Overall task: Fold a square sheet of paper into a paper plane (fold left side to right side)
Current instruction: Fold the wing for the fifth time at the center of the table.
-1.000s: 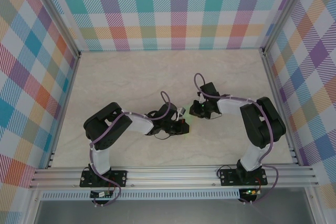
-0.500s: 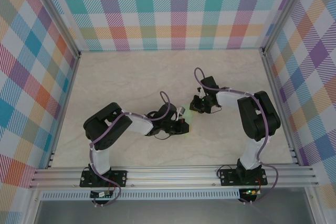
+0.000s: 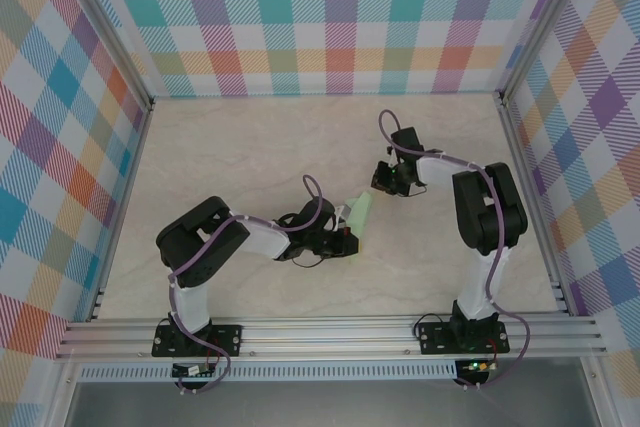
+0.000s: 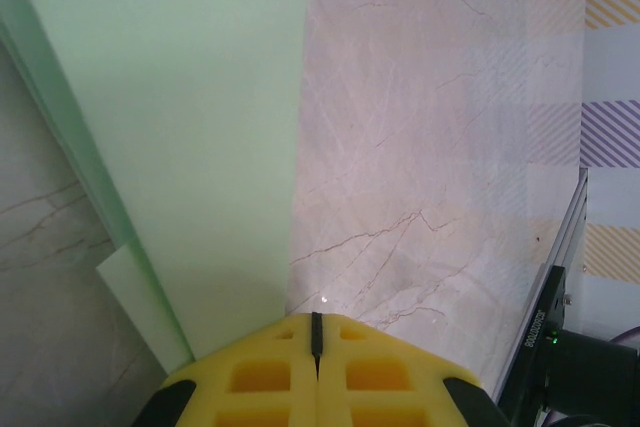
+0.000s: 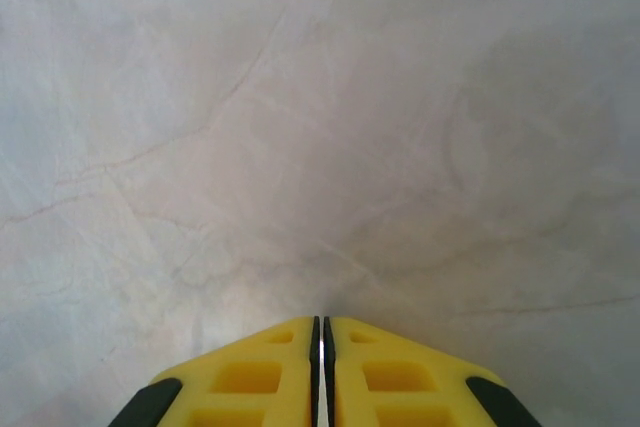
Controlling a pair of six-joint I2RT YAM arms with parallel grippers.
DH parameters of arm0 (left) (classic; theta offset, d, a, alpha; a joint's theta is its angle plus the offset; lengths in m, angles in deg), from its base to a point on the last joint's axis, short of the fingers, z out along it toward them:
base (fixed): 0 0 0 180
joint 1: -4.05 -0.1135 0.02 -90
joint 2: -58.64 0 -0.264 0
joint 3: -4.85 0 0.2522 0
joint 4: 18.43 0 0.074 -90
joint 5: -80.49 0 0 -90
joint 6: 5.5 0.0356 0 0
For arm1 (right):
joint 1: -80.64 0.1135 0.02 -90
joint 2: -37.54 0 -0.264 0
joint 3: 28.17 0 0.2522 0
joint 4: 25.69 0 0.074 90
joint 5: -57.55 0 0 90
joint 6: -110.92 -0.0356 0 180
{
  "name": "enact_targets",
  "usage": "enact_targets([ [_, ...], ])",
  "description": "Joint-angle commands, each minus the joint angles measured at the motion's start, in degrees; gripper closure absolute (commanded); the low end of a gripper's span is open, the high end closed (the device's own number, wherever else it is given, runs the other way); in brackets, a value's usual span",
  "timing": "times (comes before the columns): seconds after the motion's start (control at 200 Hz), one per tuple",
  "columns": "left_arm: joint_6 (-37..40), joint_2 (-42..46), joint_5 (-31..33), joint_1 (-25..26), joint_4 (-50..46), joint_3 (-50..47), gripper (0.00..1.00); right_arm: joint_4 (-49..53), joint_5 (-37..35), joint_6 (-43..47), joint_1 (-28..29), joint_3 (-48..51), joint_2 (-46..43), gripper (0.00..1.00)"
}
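Observation:
The square sheet of paper [image 3: 360, 213] lies folded on the marble table as a narrow pale green oblong, slanting up to the right. From the left wrist it is a broad green sheet [image 4: 180, 127] with a layered edge on its left. My left gripper [image 3: 348, 227] sits at its near end. The yellow fingertips [image 4: 317, 322] are shut, nothing shows between them, and the paper's near corner runs under the left finger. My right gripper [image 3: 384, 183] hangs to the paper's back right, apart from it, slightly open over bare table. No pointed paper plane shape can be made out.
Checked walls [image 3: 330, 37] close the table at the back and both sides. An aluminium rail [image 3: 330, 332] carries the arm bases at the near edge. The right arm's black motor base [image 4: 560, 297] stands at the right of the left wrist view. Bare tabletop [image 3: 230, 157] spreads behind the arms.
My right gripper has drawn back from the paper toward the back right, uncovering the green sheet. The left arm and its gripper have stayed put.

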Motion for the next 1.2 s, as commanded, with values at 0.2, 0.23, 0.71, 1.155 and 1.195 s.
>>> enact_targets([
  [0.2,-0.60,0.34,0.45,1.28,-7.35,-1.29,1.00,-3.16,8.26,-0.39,1.10,8.99,-14.43,0.87],
  [0.23,-0.51,0.37,0.38,1.31,-7.35,-1.17,1.00,-4.44,9.64,-1.47,1.73,10.86,-15.55,0.87],
  [0.71,0.08,1.97,-0.34,1.50,-8.59,-2.01,1.00,-8.48,9.79,-5.62,8.21,13.10,-5.64,0.87],
  [1.155,2.12,4.82,-2.10,3.08,-13.20,-4.89,1.00,-2.04,3.69,-2.91,8.12,10.85,-3.47,0.87],
  [1.195,2.12,5.13,-2.11,3.24,-13.37,-5.30,1.00,-1.84,3.61,-2.82,8.12,10.73,-3.44,0.87],
])
